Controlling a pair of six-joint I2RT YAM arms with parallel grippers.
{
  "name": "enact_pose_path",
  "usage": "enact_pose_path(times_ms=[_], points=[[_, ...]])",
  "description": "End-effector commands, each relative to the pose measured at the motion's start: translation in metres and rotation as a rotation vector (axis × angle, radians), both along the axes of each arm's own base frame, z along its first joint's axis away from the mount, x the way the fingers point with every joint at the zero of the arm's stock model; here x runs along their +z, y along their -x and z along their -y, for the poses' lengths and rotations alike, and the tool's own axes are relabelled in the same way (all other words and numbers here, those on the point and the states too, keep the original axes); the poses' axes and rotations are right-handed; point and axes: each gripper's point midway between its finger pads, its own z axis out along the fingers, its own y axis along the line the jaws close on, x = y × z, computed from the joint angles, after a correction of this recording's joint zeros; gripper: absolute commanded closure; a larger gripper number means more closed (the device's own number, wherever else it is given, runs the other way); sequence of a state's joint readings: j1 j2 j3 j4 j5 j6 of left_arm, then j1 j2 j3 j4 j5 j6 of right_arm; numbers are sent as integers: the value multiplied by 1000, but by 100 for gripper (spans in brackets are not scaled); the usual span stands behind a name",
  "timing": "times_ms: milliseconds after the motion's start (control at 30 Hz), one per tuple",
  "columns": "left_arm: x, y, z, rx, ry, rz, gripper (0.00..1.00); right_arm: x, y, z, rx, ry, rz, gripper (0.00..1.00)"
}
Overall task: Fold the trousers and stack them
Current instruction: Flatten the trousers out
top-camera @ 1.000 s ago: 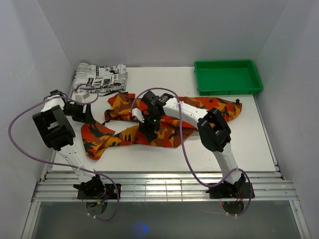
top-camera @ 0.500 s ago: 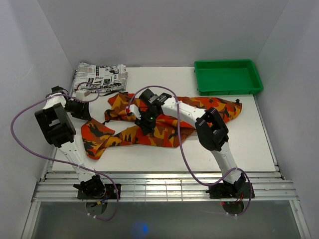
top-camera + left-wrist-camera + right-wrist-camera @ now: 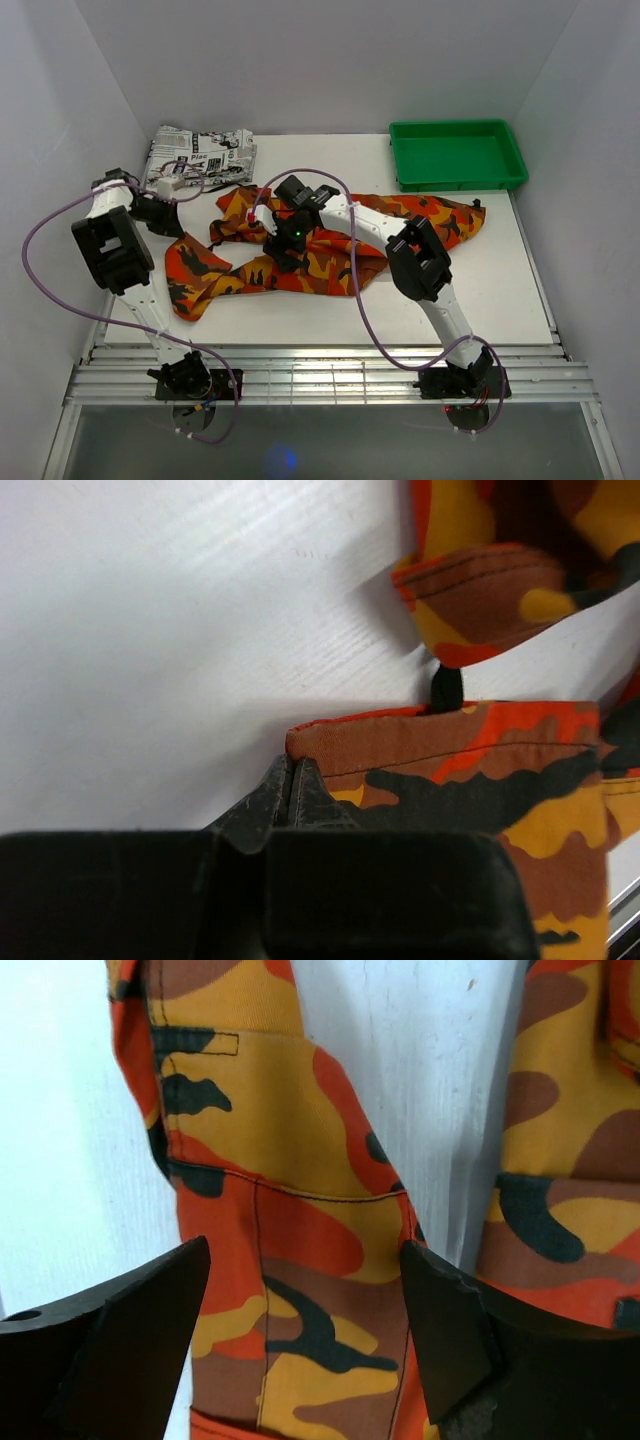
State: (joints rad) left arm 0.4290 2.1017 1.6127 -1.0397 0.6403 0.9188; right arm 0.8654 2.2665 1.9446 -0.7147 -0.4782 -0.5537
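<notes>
Table [image 3: 500, 280]: white, with the trousers [image 3: 205, 272] spread across its middle.
Left gripper [image 3: 290, 785]: jaws pressed together, tips touching a leg hem's corner.
Right gripper [image 3: 305, 1250]: jaws wide apart, trousers right under them.
Far edge: newspaper-print cloth [image 3: 200, 155] left, green tray [image 3: 460, 184] right.

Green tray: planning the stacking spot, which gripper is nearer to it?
Right. The right gripper hovers over the trousers mid-table, left of the green tray; the left gripper is much farther left.
</notes>
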Motion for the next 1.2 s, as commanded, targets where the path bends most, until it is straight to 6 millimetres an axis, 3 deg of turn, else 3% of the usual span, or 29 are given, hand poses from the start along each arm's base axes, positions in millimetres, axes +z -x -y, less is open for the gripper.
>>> enact_pose_path(times_ms=[0,67,100,133,200,233,367,400,500,533,600,633,733,767,833,900,933,1000,1033,1167], points=[[90,-30,10,-66,32,217,100,-26,6,2,21,45,-39,23],[128,-43,14,-118,31,318,100,-29,7,6,32,54,-34,54],[141,-39,20,-137,50,325,100,-33,11,9,39,62,-41,83],[155,-39,22,-154,55,359,100,-27,7,13,35,53,-31,92],[191,-38,36,-221,94,464,100,-22,8,21,26,46,-49,92],[211,-35,42,-246,97,522,100,-6,1,28,8,21,-36,92],[290,-16,78,-360,200,791,100,26,-5,51,-29,-72,-13,92],[312,-8,93,-401,280,878,100,29,-6,58,-35,-82,-6,89],[362,23,121,-478,415,1048,100,48,1,78,-35,-77,29,66],[364,30,127,-480,458,1056,100,71,-11,88,-74,-120,49,40],[379,50,139,-497,511,1088,100,105,-27,97,-120,-208,71,20],[380,58,145,-492,585,1082,100,131,-46,112,-186,-257,110,18],[393,87,167,-529,724,1070,100,189,-76,125,-253,-398,243,17],[383,92,172,-519,776,1031,100,205,-80,124,-253,-431,280,17],[384,114,194,-586,810,1017,100,230,-81,119,-245,-493,307,17],[366,126,207,-614,847,970,100,259,-75,108,-203,-571,300,16],[366,142,219,-657,860,959,100,263,-73,103,-191,-590,281,15],[351,154,228,-678,891,901,100,279,-57,88,-128,-635,250,14],[353,166,235,-711,892,905,100,277,-54,83,-109,-636,234,14],[347,179,239,-736,907,863,100,270,-24,61,-12,-637,184,14]])
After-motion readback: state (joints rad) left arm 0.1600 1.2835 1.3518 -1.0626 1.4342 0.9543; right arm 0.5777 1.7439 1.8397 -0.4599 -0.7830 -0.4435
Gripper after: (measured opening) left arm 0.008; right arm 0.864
